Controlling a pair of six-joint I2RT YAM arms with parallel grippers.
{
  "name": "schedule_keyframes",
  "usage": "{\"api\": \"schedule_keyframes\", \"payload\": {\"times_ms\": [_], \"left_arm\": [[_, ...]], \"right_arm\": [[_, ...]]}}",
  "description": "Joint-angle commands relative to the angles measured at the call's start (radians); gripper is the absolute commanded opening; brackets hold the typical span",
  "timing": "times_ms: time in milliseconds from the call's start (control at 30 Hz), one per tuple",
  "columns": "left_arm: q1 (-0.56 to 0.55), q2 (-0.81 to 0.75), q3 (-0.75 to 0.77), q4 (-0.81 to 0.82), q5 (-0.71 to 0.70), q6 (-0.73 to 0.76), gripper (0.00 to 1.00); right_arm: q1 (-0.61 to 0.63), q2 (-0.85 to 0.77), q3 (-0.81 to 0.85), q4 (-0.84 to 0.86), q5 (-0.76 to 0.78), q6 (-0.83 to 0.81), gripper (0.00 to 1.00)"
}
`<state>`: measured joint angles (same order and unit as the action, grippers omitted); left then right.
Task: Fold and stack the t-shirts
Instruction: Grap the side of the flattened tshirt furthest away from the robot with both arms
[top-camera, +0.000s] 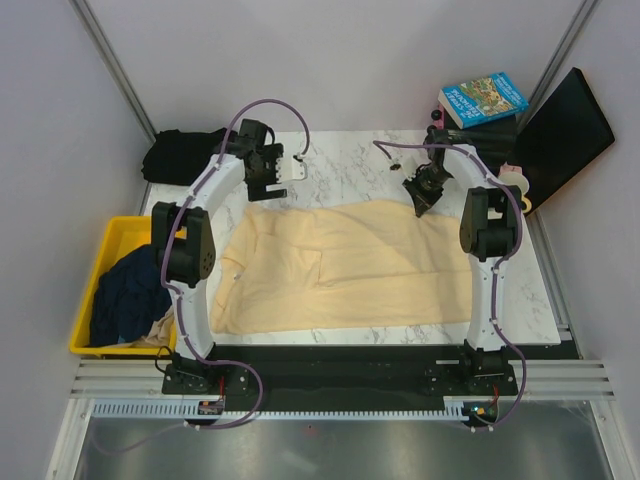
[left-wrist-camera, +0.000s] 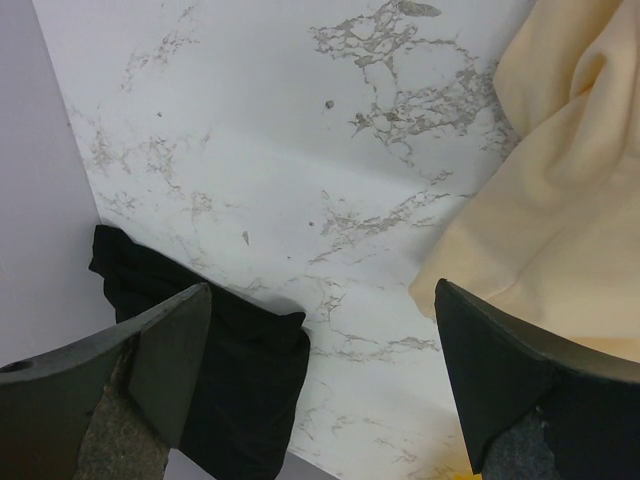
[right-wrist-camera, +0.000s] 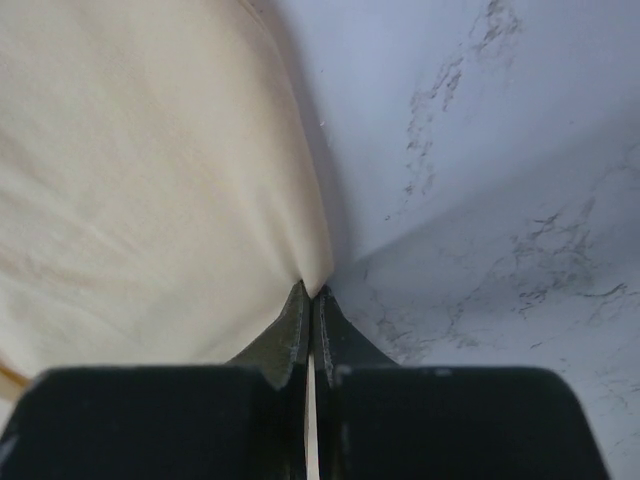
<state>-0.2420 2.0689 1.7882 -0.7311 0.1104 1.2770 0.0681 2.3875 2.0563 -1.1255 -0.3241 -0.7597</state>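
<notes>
One cream t-shirt (top-camera: 340, 265), far edge pinched by right end effector (right-wrist-camera: 312, 292), left end effector (left-wrist-camera: 322, 288) spread over marble (left-wrist-camera: 250, 130).

Top view looks down from behind; wrist views sit close, sharing the cream t-shirt (top-camera: 340, 265).

Both arms reached forward, elbows raised — tools angled down.
Left tool (top-camera: 268, 172) hung with fingers spread wide; right tool (top-camera: 420, 197) was pinched tight on the cream t-shirt (top-camera: 340, 265) at its edge.
</notes>
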Motion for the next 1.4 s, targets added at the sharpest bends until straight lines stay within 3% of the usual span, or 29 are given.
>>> {"api": "schedule_keyframes", "payload": {"times_ms": [0, 333, 533, 767, 933, 1033, 1067, 1167, 1267, 1367], "left_arm": [[-0.016, 0.014, -0.026, -0.014, 0.011, 0.025, 1.0], [-0.045, 0.031, -0.047, -0.016, 0.02, 0.002, 1.0], [-0.049, 0.049, -0.033, -0.014, 0.017, -0.001, 1.0], [-0.048, 0.065, -0.021, -0.013, 0.005, 0.008, 1.0], [-0.048, 0.069, -0.027, -0.013, 0.006, 0.008, 1.0], [-0.046, 0.069, -0.024, -0.013, 0.012, 0.007, 1.0], [-0.046, 0.069, -0.023, -0.013, 0.014, 0.007, 1.0], [-0.046, 0.069, -0.019, -0.011, 0.017, 0.004, 1.0], [-0.048, 0.071, -0.027, -0.013, 0.015, 0.007, 1.0], [-0.048, 0.073, -0.027, -0.01, 0.021, 0.005, 1.0]], "right_arm": [[0.012, -0.045, 0.024, 0.009, 0.037, -0.027, 0.0], [0.107, -0.209, 0.001, -0.091, 0.026, -0.09, 0.0], [0.168, -0.248, -0.027, -0.273, 0.005, -0.187, 0.0], [0.248, -0.312, -0.316, -0.333, 0.057, -0.257, 0.0], [0.275, -0.33, -0.416, -0.335, 0.06, -0.26, 0.03], [0.301, -0.341, -0.459, -0.335, 0.068, -0.26, 0.15], [0.305, -0.344, -0.466, -0.335, 0.071, -0.259, 0.33], [0.306, -0.344, -0.461, -0.335, 0.085, -0.247, 0.54], [0.306, -0.353, -0.435, -0.335, 0.097, -0.236, 0.64], [0.305, -0.36, -0.391, -0.335, 0.1, -0.221, 0.65]]}}
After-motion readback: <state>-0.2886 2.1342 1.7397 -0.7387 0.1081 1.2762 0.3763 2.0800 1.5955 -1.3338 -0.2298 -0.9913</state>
